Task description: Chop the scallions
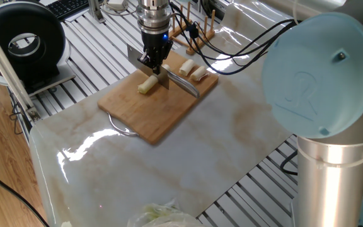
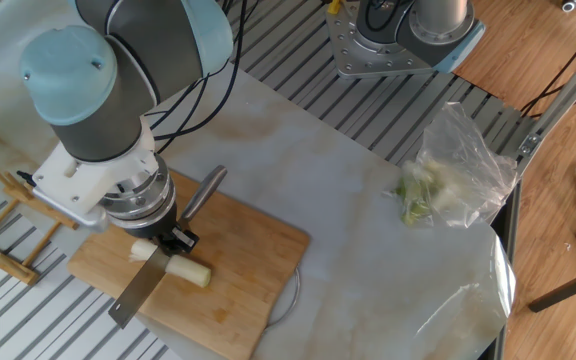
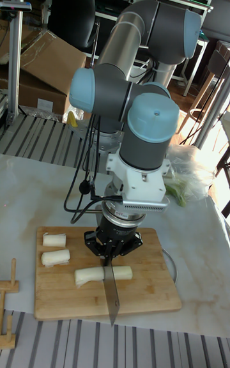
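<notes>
Your desk [image 1: 169, 170] is the biggest thing here: a glossy, pale marble-patterned sheet laid over ribbed metal slats. On it lies the cutting board [image 3: 147, 294], a flat rectangular slab of light wood with visible grain and a thin wire loop at one short edge. Take that board as your landmark.

Past the board's loop end, well apart from it, a crinkled clear plastic bag [image 2: 458, 170] holds pale green leafy stuff. Off the board's opposite end stands a small wooden rack [image 2: 8, 235] of thin dowels.

Your tool [image 3: 112, 248], black and hanging straight down over the board's middle, is clenched on the handle end of a knife [image 3: 110, 291]. The knife has a flat, grey steel blade and a rounded metal handle; the blade stands on edge, and it crosses the board's width.

The scallions [image 3: 102, 275] show as one thick, smooth, cream-white cylinder lying flat near the board's middle, its long axis running along the board's length and so across the blade. The blade meets it partway along; in the tall fixed view the longer part lies on the rack side. You cannot tell whether the cut goes through.

Two short chunks [image 3: 55, 248], cream and cylindrical, lie side by side at the board's rack end, pointing the same way as the long piece.
</notes>
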Controlling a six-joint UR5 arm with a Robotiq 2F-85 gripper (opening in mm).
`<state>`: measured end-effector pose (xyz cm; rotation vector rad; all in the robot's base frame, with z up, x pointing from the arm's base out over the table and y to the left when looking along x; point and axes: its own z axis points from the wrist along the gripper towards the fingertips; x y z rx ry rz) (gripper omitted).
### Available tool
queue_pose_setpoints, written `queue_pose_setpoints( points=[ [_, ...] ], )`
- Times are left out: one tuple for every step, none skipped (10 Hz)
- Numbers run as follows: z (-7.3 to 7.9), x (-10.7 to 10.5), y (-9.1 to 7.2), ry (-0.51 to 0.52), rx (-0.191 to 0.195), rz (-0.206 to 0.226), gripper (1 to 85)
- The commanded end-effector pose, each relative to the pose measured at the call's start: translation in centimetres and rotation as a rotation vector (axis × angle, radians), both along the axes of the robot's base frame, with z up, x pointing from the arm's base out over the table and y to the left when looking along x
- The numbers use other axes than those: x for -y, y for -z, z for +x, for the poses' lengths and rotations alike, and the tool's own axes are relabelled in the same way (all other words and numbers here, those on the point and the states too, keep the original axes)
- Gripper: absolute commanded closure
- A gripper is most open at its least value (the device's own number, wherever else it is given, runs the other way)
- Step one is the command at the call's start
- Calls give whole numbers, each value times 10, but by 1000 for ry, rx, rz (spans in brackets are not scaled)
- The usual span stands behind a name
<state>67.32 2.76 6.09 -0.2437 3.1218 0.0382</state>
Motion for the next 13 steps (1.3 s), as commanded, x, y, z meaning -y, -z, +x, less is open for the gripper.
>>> queue_pose_setpoints(
  points=[
    [-4,3,3,-2,-10,-6,843],
    [-8,7,9,8,-8,-35,843],
    [-11,7,9,13,-19,-46,843],
    [-17,5,0,8,-62,-29,843],
    [-20,4,-11,1,-96,-27,843],
    [-20,2,-15,2,-103,-32,843],
    [-20,0,-11,4,-94,-41,843],
    [-20,3,-2,-3,-76,-38,843],
    [-22,10,4,-8,-71,-52,843],
    [-24,14,11,-19,-64,-47,843],
    [-27,16,16,-18,-62,-52,843],
    [-29,14,17,-13,-64,-58,843],
    [-32,13,16,-10,-76,-55,843]
  ],
)
